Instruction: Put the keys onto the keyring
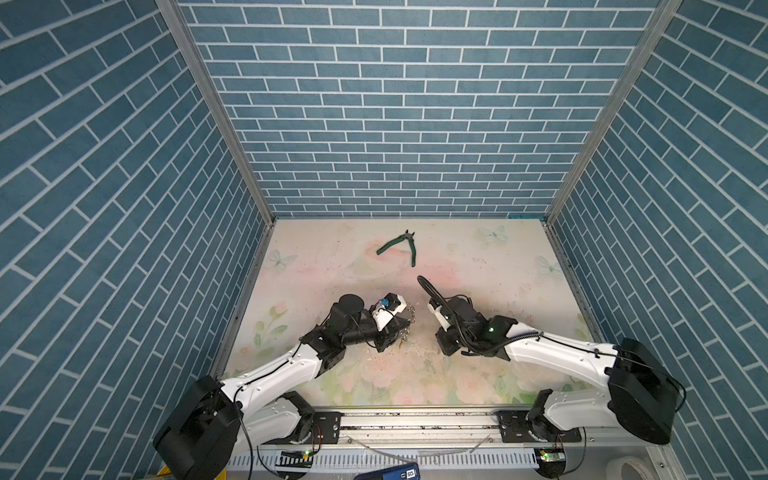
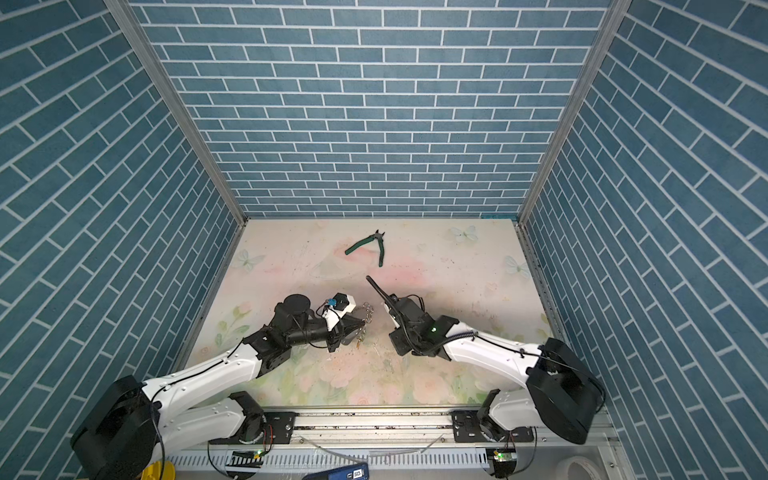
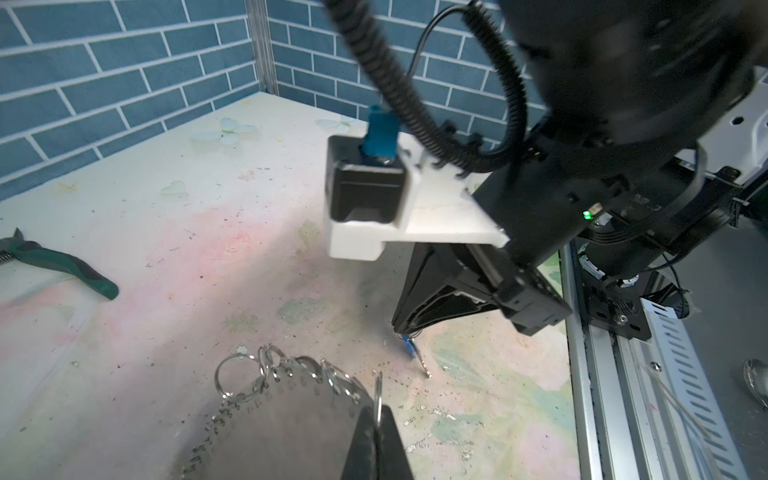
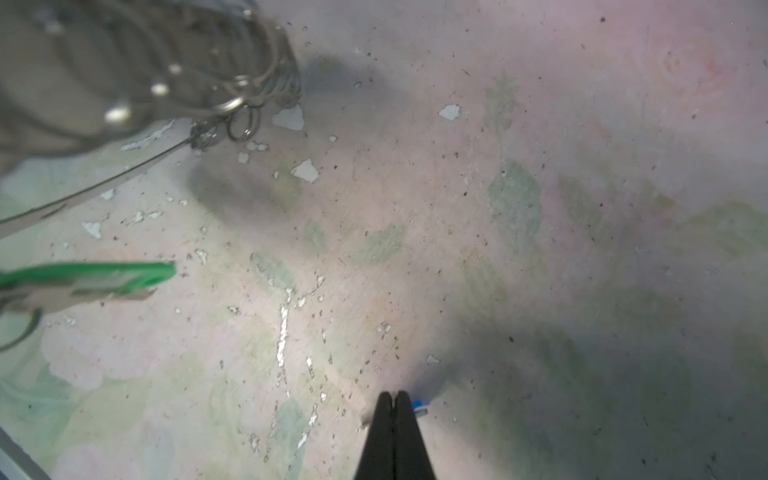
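The keyring (image 3: 282, 419) is a flat grey oval edged with small silvery rings. It is held up off the table, and my left gripper (image 3: 376, 409) is shut on one of its rings. In both top views its rings (image 1: 410, 311) (image 2: 367, 311) glint just past the left wrist. My right gripper (image 4: 392, 394) is shut but empty, above the keys. Their blue tag (image 4: 419, 405) peeks out beside the fingertips. In the left wrist view the keys (image 3: 411, 347) lie on the table just under the right gripper (image 3: 402, 328), a short gap to the right of the keyring.
Green-handled pliers (image 1: 401, 245) (image 2: 370, 245) lie open near the back wall. A green-tagged key (image 4: 104, 276) shows at the edge of the right wrist view, below the keyring (image 4: 124, 62). Blue brick walls enclose three sides; a metal rail (image 1: 415, 419) runs along the front.
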You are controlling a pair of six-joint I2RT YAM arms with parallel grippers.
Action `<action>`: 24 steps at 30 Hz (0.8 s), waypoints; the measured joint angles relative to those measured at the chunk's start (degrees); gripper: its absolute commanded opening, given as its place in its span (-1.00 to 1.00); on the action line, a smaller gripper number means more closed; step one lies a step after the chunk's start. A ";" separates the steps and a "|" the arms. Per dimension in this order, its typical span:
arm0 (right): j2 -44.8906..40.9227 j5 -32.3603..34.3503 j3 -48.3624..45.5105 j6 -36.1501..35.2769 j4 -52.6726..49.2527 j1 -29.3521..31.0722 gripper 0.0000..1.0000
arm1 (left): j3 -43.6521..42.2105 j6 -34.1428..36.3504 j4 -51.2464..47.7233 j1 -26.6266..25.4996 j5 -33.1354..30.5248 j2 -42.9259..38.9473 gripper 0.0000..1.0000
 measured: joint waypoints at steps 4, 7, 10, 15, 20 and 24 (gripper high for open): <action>4.31 -0.33 2.58 1.07 -1.77 -2.82 -1.00 | -0.28 -0.02 0.83 0.00 -0.55 -0.24 -1.00; 7.02 -0.87 3.80 1.38 -3.45 -4.63 -1.00 | -0.28 -0.02 1.20 0.00 -0.76 -0.24 -1.00; 9.62 -1.20 5.31 1.57 -4.70 -6.16 -1.00 | -0.28 -0.02 1.62 0.09 -0.83 -0.24 -1.00; 13.03 -1.51 7.10 1.60 -4.70 -7.78 -1.00 | -0.28 -0.15 1.97 0.11 -0.83 -0.17 -1.00; 14.12 -1.44 8.13 1.57 -4.66 -8.15 -1.00 | -0.28 -0.17 2.01 0.15 -0.83 -0.17 -1.00; 14.12 -1.49 8.13 1.57 -4.68 -8.20 -0.99 | -0.28 -0.17 2.03 0.17 -0.92 -0.17 -1.00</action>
